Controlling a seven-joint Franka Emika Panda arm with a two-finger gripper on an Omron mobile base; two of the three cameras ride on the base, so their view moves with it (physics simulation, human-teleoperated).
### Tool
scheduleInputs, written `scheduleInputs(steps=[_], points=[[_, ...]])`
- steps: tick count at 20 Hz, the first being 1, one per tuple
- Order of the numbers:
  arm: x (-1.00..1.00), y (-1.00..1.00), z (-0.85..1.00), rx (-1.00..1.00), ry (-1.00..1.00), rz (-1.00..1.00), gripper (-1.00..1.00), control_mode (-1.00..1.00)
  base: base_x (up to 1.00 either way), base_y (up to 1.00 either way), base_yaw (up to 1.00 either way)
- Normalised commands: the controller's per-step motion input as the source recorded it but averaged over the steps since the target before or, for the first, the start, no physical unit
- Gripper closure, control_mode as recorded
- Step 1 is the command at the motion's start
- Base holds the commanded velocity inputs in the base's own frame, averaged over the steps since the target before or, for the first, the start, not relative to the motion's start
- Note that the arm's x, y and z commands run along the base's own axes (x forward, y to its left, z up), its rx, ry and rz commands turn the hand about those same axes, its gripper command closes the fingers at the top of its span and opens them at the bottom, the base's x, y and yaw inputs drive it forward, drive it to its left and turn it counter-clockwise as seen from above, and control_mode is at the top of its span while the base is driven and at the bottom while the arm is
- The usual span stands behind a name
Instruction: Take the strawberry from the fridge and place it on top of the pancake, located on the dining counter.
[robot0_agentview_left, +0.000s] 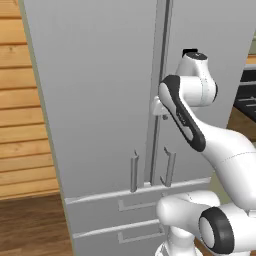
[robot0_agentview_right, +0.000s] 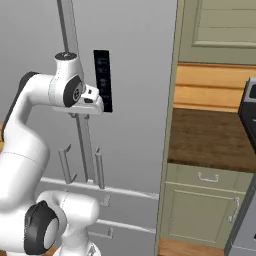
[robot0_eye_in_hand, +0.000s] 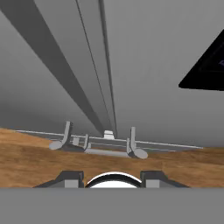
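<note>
The fridge (robot0_agentview_left: 100, 100) fills the left base view, tall and light grey. Both its doors are closed, as are the two drawers below. My gripper (robot0_agentview_left: 159, 109) hovers at the seam between the doors, above the short bar handles (robot0_agentview_left: 134, 170). In the right base view the gripper (robot0_agentview_right: 81, 116) points down in front of the long vertical bar. The hand view looks down the fridge front (robot0_eye_in_hand: 166, 52), and the gripper (robot0_eye_in_hand: 113, 177) is partly open with nothing seen between its fingertips. The strawberry is hidden; the pancake and the dining counter are out of view.
A dark panel (robot0_agentview_right: 102, 80) sits on the right door. Right of the fridge stands a wall counter (robot0_agentview_right: 210, 135) with green cabinets (robot0_agentview_right: 205, 210) and a dark appliance (robot0_agentview_right: 248, 107). A wood plank wall (robot0_agentview_left: 20, 125) is on the left, with wooden floor (robot0_agentview_left: 30, 225) below.
</note>
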Motion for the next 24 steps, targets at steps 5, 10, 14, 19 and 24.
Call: scheduleInputs(steps=[5, 10, 14, 19, 24], points=[[0.00, 0.00, 0.00, 0.00, 0.00, 0.00, -1.00, 1.00, -0.61, 0.02, 0.00], [0.00, 0.00, 0.00, 0.00, 0.00, 0.00, -1.00, 1.00, -0.68, 0.18, 0.00], [0.00, 0.00, 0.00, 0.00, 0.00, 0.00, -1.00, 1.00, -0.09, 0.16, 0.00], [0.00, 0.00, 0.00, 0.00, 0.00, 0.00, -1.00, 1.00, -0.10, 0.11, -0.01], [0.00, 0.00, 0.00, 0.00, 0.00, 0.00, -1.00, 1.00, 0.08, 0.50, -0.18]])
